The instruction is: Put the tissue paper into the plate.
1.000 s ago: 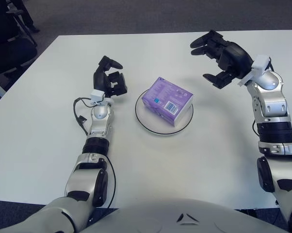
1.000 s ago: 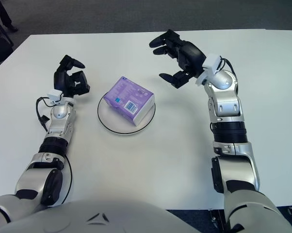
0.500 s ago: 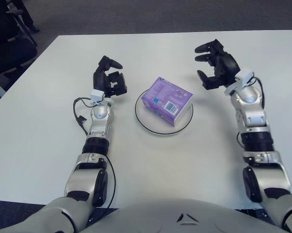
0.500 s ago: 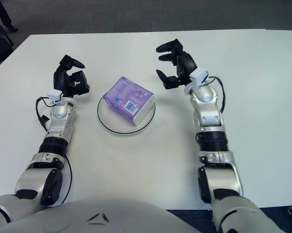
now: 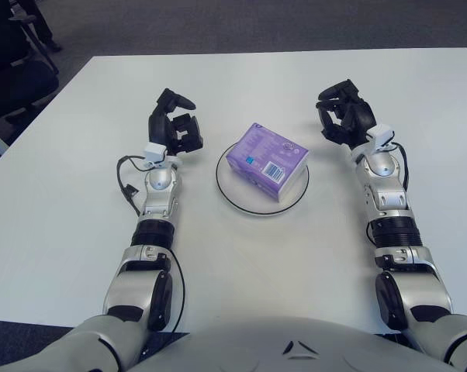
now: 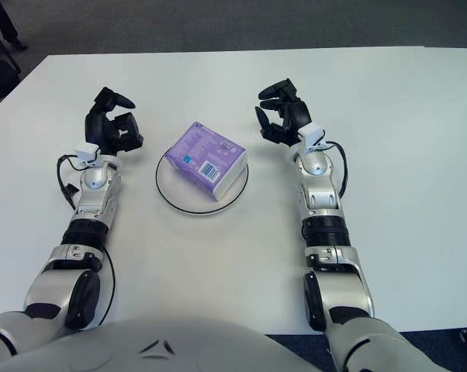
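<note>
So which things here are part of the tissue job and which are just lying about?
Part of the job:
- tissue pack, purple, already on the plate
- plate

Just there:
- table
- chair, far left

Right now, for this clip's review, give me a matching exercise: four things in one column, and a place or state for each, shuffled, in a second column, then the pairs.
Column one:
1. tissue pack
2. plate
3. left hand
4. right hand

Column two:
A. white with a dark rim, on the table
B. holds nothing, right of the plate
C. purple, lying in the plate
D. holds nothing, left of the plate

Pairs: 1-C, 2-A, 3-D, 4-B
</note>
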{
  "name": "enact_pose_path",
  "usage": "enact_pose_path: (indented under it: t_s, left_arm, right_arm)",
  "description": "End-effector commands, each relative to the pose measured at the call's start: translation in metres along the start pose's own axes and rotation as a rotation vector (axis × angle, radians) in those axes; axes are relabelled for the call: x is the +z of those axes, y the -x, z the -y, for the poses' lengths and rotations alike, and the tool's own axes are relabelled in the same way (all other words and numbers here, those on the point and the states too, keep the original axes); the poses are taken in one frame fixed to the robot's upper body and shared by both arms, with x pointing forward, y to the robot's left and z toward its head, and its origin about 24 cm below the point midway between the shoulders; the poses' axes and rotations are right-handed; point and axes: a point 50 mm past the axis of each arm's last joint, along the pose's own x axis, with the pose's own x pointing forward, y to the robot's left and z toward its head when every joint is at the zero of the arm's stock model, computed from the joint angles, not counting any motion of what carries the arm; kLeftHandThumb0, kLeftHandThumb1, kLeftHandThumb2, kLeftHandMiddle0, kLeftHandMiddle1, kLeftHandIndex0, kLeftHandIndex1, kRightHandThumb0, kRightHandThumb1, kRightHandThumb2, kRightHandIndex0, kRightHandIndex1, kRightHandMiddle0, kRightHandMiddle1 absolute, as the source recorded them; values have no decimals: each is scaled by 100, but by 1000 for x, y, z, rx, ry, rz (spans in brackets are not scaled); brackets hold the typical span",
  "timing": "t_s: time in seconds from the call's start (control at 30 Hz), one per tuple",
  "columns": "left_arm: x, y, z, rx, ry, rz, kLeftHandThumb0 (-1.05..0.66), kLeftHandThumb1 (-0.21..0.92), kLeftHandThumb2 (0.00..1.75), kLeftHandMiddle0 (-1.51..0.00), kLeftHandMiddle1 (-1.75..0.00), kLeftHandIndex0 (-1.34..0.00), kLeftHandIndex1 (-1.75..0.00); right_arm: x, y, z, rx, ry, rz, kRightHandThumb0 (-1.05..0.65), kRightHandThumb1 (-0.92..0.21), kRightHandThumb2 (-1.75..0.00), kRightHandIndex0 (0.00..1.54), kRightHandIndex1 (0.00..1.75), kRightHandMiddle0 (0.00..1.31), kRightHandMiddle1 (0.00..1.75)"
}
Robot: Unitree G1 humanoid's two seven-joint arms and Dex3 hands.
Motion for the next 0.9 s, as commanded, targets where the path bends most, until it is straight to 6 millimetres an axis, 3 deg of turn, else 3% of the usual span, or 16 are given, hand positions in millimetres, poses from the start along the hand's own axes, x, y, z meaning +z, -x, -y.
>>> enact_pose_path:
  t_s: [0.0,0.3,0.43,0.87]
  left_arm:
    - [-48,60,-14,64,-9,-258,-46,38,124,-131,-175,-56,-175]
    - [-45,60,-14,65,-6,-253,-47,36,126,-132,-175,-58,-175]
    - [-43,61,-14,68,-5,-252,-47,36,127,-132,-175,-58,-175]
    - [-37,60,-16,59,-7,-253,-47,35,128,-133,-175,-59,-175]
  right_arm:
    - [-8,4,-5,-40,-28,-3,-36,-84,-63,32,136,24,175]
    - [-17,5,-7,-101,-80,-40,-38,-68,-85,37,141,34,175]
    - [-22,8,-8,-118,-94,-57,-9,-62,-87,42,144,38,175]
    - [-35,18,-15,-152,-128,-127,-1,-52,-100,48,149,40,175]
